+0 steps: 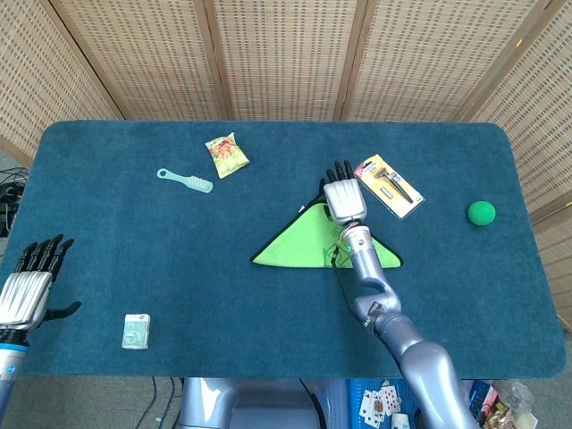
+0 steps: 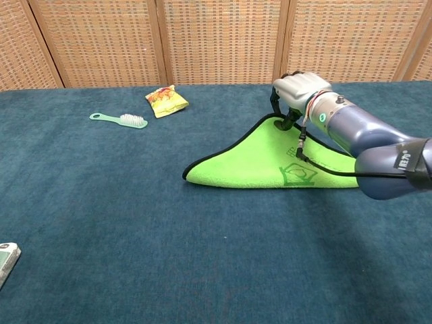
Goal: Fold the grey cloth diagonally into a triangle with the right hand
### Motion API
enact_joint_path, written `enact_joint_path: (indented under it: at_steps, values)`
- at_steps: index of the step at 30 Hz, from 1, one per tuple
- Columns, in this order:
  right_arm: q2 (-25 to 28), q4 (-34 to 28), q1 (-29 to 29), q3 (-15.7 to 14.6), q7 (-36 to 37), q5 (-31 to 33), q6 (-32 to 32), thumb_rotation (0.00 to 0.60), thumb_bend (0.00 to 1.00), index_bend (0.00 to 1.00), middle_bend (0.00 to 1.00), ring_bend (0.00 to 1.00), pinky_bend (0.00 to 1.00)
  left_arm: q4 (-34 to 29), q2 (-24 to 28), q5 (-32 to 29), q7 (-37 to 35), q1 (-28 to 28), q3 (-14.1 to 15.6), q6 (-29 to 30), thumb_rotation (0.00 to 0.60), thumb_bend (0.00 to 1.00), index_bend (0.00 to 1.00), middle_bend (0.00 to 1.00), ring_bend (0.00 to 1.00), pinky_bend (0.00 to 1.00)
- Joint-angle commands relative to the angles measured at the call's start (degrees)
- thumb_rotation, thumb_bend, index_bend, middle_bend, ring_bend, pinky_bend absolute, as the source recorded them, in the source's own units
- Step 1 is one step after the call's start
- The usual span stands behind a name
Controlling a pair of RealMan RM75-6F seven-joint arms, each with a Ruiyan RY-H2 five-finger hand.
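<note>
We find the cloth (image 1: 308, 246) lying near the middle of the counter (image 1: 134, 250) as a green triangle with a dark edge, its long side running left to right on the near side and its apex pointing far. The right robot hand (image 1: 343, 197) sits at that apex, fingers curled down onto the corner in the chest view; whether it pinches the fabric or only presses it, we cannot tell. The cloth spreads near and left of this hand. The left robot hand (image 1: 27, 284) hangs at the near left edge, well apart, fingers spread and holding nothing. We judge the fold essentially made. Open counter lies left and near; the packaged tool (image 1: 388, 186) lies just right of the hand.
</note>
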Motion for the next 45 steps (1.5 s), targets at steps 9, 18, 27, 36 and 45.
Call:
enact_joint_path:
  at_steps: [9,18,27,36,45]
  values:
    - [-0.6,1.9,0.9,0.1,0.4,0.5,-1.8,0.6,0.56,0.64,0.21,0.0,0.0,0.2,-0.1,-0.3,0.0,-0.2,-0.1,-0.3,0.6,0.17,0.0,0.0,0.0,0.0]
    - [-0.6,2.7,1.7,0.1,0.7,0.6,-2.3,0.6,0.56,0.64,0.21,0.0,0.0,-0.1,0.0,-0.6,0.4,-0.3,0.1,-0.7,0.6,0.17,0.0,0.0,0.0,0.0]
    - [-0.7,3.0,1.4,-0.1,0.6,0.7,-2.7,0.6,0.56,0.64,0.21,0.0,0.0,-0.2,0.2,-0.4,0.1,-0.3,0.1,-0.7,0.6,0.17,0.0,0.0,0.0,0.0]
    - [-0.6,2.4,0.9,-0.4,1.3,0.6,-2.8,0.6,0.5,0.37,0.02,0.0,0.0,-0.3,0.2,-0.2,0.0,-0.3,0.3,-0.6,0.6,0.17,0.0,0.0,0.0,0.0]
    - [-0.4,2.1,0.5,0.0,1.3,1.0,-1.9,0.6,0.21,0.07,0.0,0.0,0.0,-0.5,0.2,0.2,0.1,-0.4,0.4,-0.5,0.6,0.17,0.0,0.0,0.0,0.0]
